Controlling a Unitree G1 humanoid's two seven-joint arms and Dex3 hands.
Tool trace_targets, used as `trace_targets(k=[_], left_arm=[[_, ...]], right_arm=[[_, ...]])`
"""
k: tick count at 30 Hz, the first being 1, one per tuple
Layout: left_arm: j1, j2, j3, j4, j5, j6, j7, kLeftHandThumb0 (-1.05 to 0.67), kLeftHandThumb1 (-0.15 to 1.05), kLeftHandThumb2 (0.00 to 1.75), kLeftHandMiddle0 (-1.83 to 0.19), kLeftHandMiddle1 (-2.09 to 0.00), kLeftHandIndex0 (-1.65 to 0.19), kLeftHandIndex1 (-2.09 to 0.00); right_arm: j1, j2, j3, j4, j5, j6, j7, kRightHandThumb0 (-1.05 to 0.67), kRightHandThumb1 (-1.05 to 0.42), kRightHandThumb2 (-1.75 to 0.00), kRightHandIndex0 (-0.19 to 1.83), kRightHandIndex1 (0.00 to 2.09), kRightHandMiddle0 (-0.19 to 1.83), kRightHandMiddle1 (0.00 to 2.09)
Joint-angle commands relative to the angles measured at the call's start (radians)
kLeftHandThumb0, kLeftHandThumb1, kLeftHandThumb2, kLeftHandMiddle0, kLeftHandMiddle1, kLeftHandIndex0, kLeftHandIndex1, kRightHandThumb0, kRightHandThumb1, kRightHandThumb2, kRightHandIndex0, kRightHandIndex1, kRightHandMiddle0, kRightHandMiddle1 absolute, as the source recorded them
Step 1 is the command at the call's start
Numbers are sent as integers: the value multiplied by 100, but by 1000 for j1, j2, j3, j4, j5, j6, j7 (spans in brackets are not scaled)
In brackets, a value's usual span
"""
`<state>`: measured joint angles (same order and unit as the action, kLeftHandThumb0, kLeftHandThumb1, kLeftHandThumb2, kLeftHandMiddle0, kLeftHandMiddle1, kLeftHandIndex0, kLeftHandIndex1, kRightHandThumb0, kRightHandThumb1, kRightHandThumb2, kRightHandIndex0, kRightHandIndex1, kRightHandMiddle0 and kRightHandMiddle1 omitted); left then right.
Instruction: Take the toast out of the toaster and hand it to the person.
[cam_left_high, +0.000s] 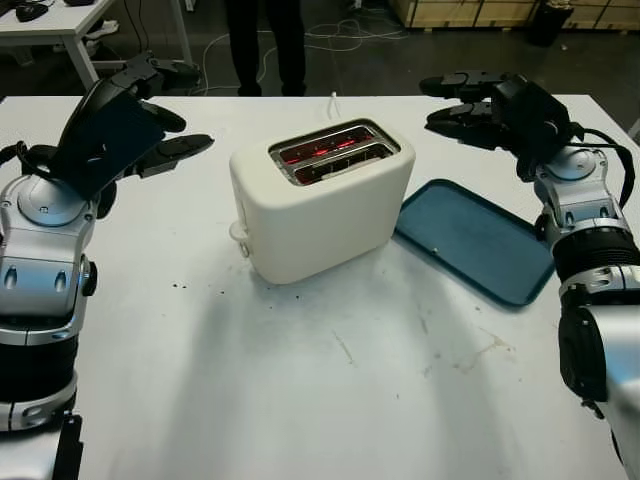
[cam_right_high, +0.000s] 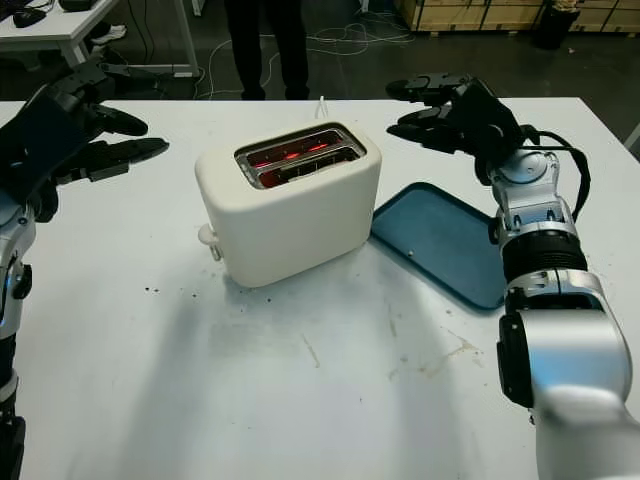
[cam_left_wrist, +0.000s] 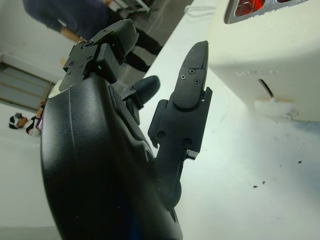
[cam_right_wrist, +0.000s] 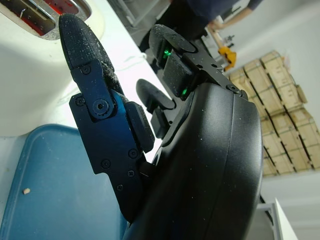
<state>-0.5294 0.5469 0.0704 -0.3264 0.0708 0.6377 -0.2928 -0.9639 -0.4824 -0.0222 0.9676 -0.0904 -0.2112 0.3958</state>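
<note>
1. One smooth cream toaster (cam_left_high: 322, 200) with rounded corners stands mid-desk (cam_left_high: 300, 400); its two slots glow red and run left-near to right-far.
2. One flat teal tray (cam_left_high: 475, 238) lies just right of it.
3. My left hand (cam_left_high: 150, 125) and right hand (cam_left_high: 470, 105) hover either side, holding nothing, fingers uncurled.
4. One person (cam_left_high: 265, 40) stands beyond the desk.

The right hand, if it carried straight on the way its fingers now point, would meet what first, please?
Probably nothing soon: the open right hand points left, over the table behind the toaster. It likely passes behind it, though depth is unclear.
</note>
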Motion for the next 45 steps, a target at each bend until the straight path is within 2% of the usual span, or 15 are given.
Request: trace_targets(k=[1,45], left_arm=[[-1,-2,8,0,0,-15,2,-25,91,6,-5,-125,-17,-74],[0,-4,6,-3,7,-14,8,-26,90,7,-6,-125,-17,-74]], right_arm=[[-4,-1,-4,-13,7,9,-1,-83,-86,0,53,47,70,0],[-5,4,-3,-12,11,12,0,-82,-85,0,55,47,70,0]])
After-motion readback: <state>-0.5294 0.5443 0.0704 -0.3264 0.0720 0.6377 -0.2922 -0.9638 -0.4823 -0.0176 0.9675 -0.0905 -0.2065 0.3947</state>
